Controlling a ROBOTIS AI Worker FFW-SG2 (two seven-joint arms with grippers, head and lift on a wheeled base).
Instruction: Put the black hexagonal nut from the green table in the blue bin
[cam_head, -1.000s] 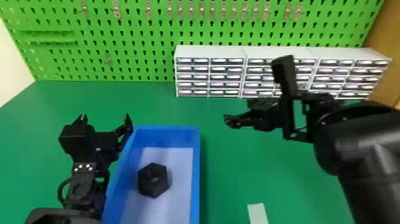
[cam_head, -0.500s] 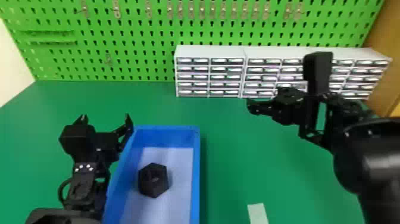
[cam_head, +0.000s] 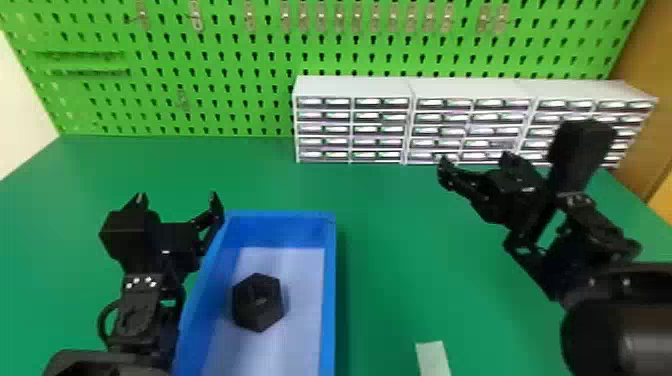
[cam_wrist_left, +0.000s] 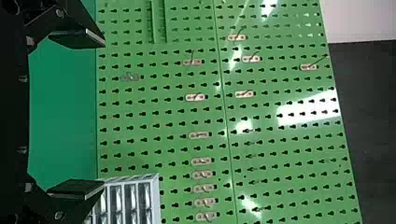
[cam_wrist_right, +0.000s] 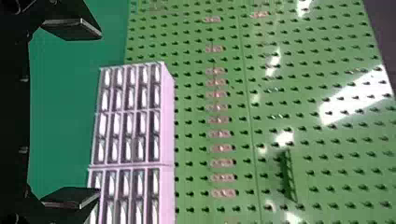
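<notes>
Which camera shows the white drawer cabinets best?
The head view: all three drawer cabinets line up, partly behind the right arm. The left wrist view catches an end; the right, one cabinet and part of another.

"Where's the black hexagonal nut (cam_head: 257, 302)?"

"Inside the blue bin (cam_head: 329, 280), on its pale bottom."

"And the grippers?"

"Left gripper (cam_head: 178, 196) just beside the bin, fingers apart; right gripper (cam_head: 475, 160) well apart from it, before the white drawer units (cam_head: 352, 87)."

"What's on the green tabletop (cam_head: 390, 250) right of the bin?"

"A pale strip (cam_head: 433, 359). Behind everything, a green pegboard (cam_head: 240, 55)."
</notes>
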